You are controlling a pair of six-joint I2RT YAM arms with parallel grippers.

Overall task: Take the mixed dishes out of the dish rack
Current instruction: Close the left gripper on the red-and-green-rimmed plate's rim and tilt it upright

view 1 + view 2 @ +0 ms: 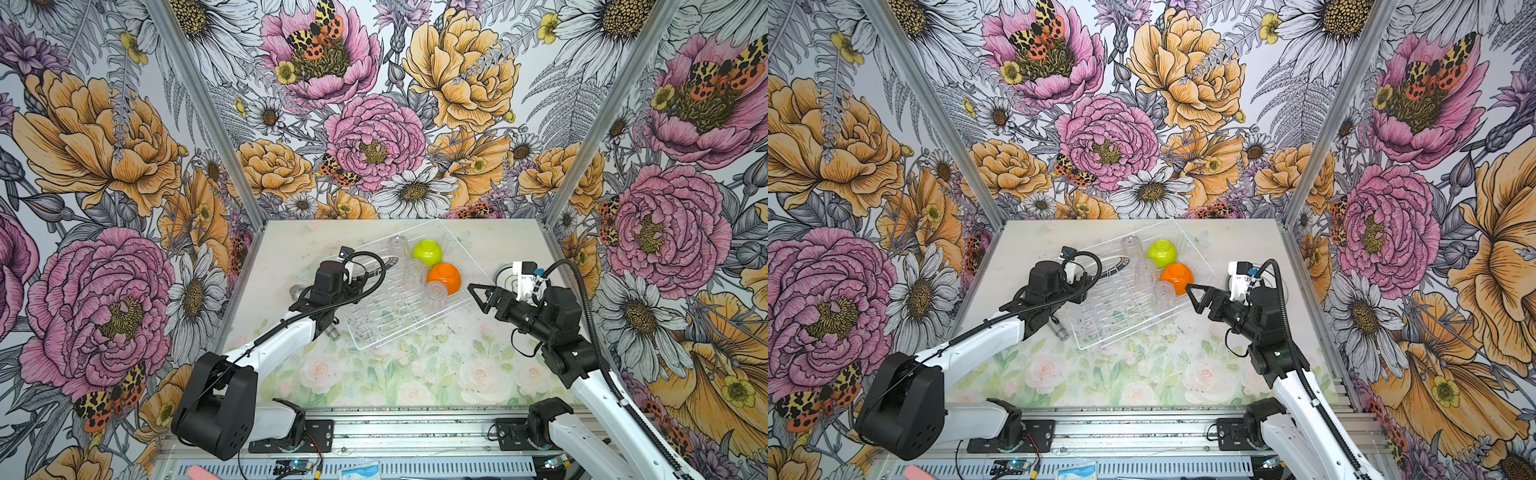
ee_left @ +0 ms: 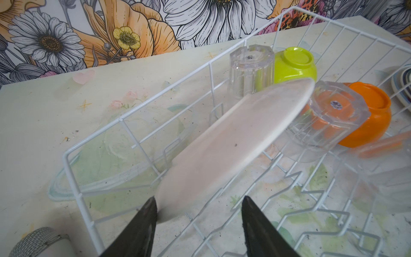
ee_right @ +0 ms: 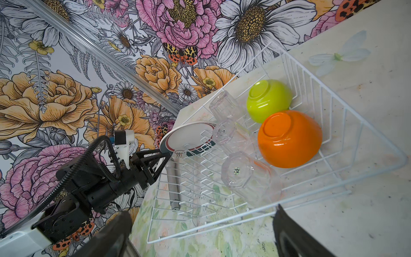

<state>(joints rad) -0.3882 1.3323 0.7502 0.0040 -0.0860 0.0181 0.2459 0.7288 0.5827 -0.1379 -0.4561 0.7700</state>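
The dish rack (image 1: 376,322) is set askew at the middle of the table (image 1: 286,245). A plate (image 2: 233,142) is leaned on edge at its left end. The plate's rim is flanked by the parted fingers of the left gripper (image 2: 198,199), and only one finger is seen touching it. Three tumblers (image 3: 236,171), a green bowl (image 1: 427,252) and an orange bowl (image 1: 445,277) are kept upside down inside the rack. The right gripper (image 1: 478,297) is held spread wide, empty, just beside the rack's right side near the orange bowl.
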